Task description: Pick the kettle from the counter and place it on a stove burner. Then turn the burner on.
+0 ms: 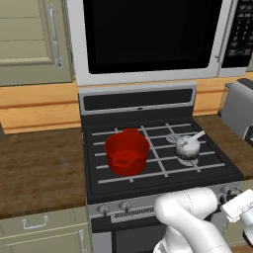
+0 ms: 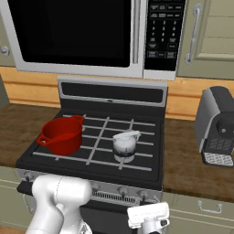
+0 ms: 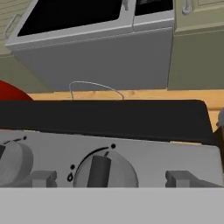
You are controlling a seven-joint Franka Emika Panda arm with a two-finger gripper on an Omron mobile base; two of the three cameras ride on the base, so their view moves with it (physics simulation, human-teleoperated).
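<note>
One kettle point(image 1: 188, 147) sits on the stove burner point(image 2: 124, 158) at the front right of the black cooktop point(image 1: 163, 178), to the right of one red pot point(image 1: 126, 151), the two well apart with bare grate bars between them. One microwave point(image 1: 148, 39) hangs above the cooktop; one coffee machine point(image 2: 218, 127) stands on the counter point(image 2: 192, 164) right of it. My gripper point(image 3: 106, 177) faces the stove's front edge, its two tips spread apart on either side of one knob point(image 3: 103, 170); a second knob point(image 3: 13, 162) lies left of that one.
</note>
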